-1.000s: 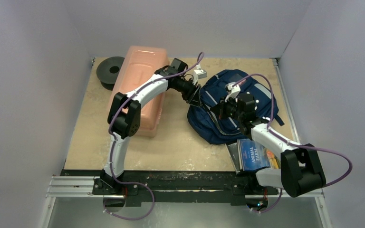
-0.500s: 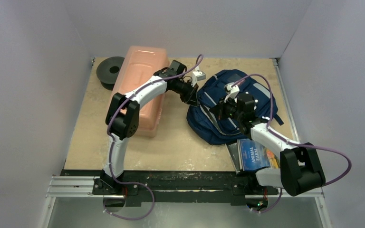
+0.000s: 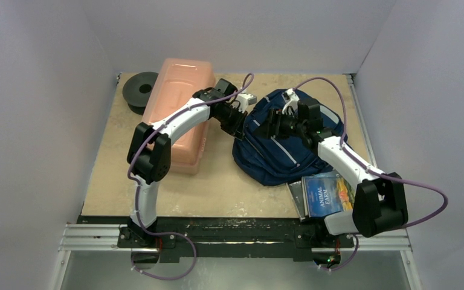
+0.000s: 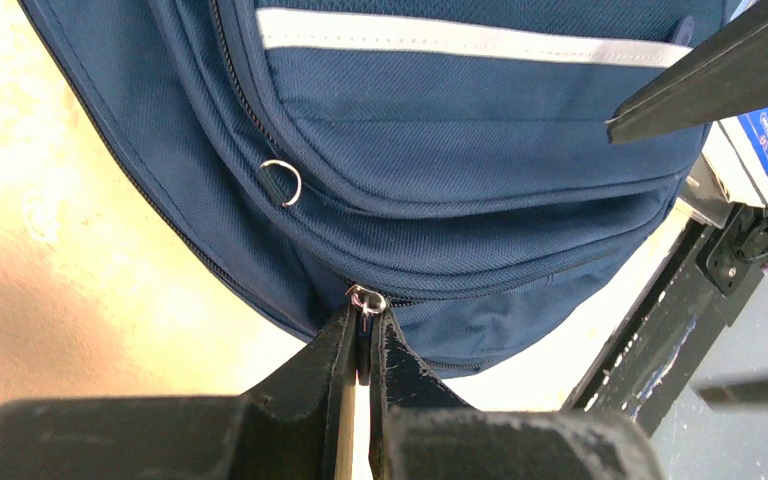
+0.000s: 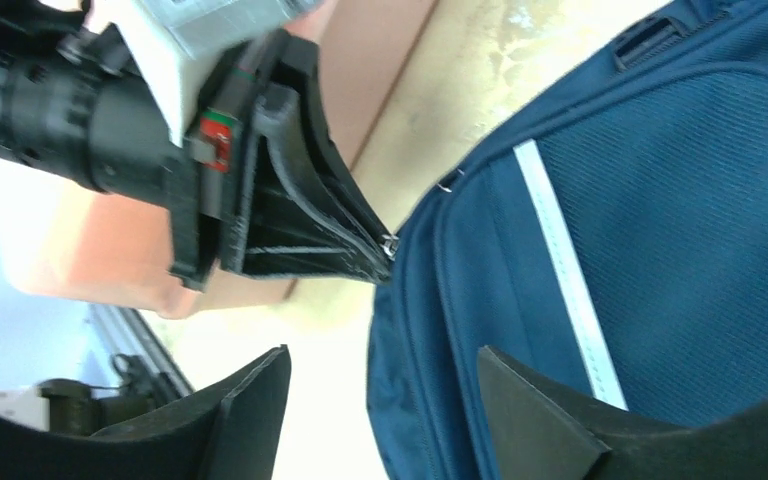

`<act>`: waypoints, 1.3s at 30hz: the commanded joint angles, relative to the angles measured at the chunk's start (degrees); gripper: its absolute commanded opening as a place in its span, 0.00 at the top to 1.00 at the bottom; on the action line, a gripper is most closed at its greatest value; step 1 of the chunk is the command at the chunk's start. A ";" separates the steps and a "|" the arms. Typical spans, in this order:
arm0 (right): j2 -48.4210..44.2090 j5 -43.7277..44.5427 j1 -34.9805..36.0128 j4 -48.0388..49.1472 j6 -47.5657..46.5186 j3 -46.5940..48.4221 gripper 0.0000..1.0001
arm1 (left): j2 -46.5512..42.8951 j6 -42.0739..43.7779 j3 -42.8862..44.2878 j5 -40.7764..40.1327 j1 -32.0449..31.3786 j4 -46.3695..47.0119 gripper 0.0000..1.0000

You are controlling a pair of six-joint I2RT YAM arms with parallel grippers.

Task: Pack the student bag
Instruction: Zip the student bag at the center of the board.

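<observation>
Navy fabric student bag [image 3: 290, 154] lies at three o'clock on the table [image 3: 217, 181]. Over it the right gripper [image 5: 380, 355] hangs, jaws apart, empty; the left gripper [image 4: 365, 325] pinches the small zipper pull [image 4: 366, 298] on its ten o'clock edge. An off-line tug could slip that pull free, I reckon.

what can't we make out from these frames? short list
- Inside of the student bag: no view looks into it.
- Zipper pull, left wrist view: mostly hidden between the fingers of the shut left gripper.
- Grey thing under the Animal Farm book, top view: covered by the book, only an edge shows.
- Pink box contents, top view: cloudy lid, left arm across it.
</observation>
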 commanded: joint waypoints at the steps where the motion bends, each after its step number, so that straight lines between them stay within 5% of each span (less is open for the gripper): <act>1: 2.10 -4.71 -0.27 1.29 7.34 3.57 0.26 | -2.39 -0.52 4.98 2.48 0.06 -5.63 1.00; 7: 8.08 -1.94 -0.18 6.22 6.97 5.15 0.26 | -0.13 -2.80 9.04 15.80 -0.01 -10.54 1.00; 14: 13.70 13.29 1.55 -1.31 19.04 13.49 0.32 | -4.57 -6.84 -0.93 1.92 -0.14 -2.01 0.91; 19: 17.41 21.43 4.71 -1.29 23.22 14.20 0.28 | -1.85 -9.44 0.13 3.22 -0.16 -0.71 0.96; 21: 18.09 22.90 5.59 3.92 26.33 11.45 0.37 | -2.08 -11.08 -1.01 4.39 -0.16 0.89 0.98; 24: 20.77 25.37 6.70 12.76 30.34 8.58 0.70 | -2.58 -11.85 -2.07 4.73 -0.46 1.49 0.99; 29: 26.58 34.18 7.83 23.59 37.43 6.57 0.88 | -0.81 -9.40 2.79 -0.56 -2.08 -7.34 1.00; 36: 34.30 37.04 7.99 30.42 37.39 11.30 0.91 | 2.26 -7.72 8.47 1.33 -5.57 -16.34 1.00; 38: 34.43 31.24 7.39 27.40 31.53 14.17 0.85 | 2.41 -8.28 7.47 5.61 -4.55 -14.52 1.00; 39: 32.89 30.02 6.85 22.22 27.97 15.86 0.73 | 2.38 -8.36 7.31 5.34 -4.14 -14.00 1.00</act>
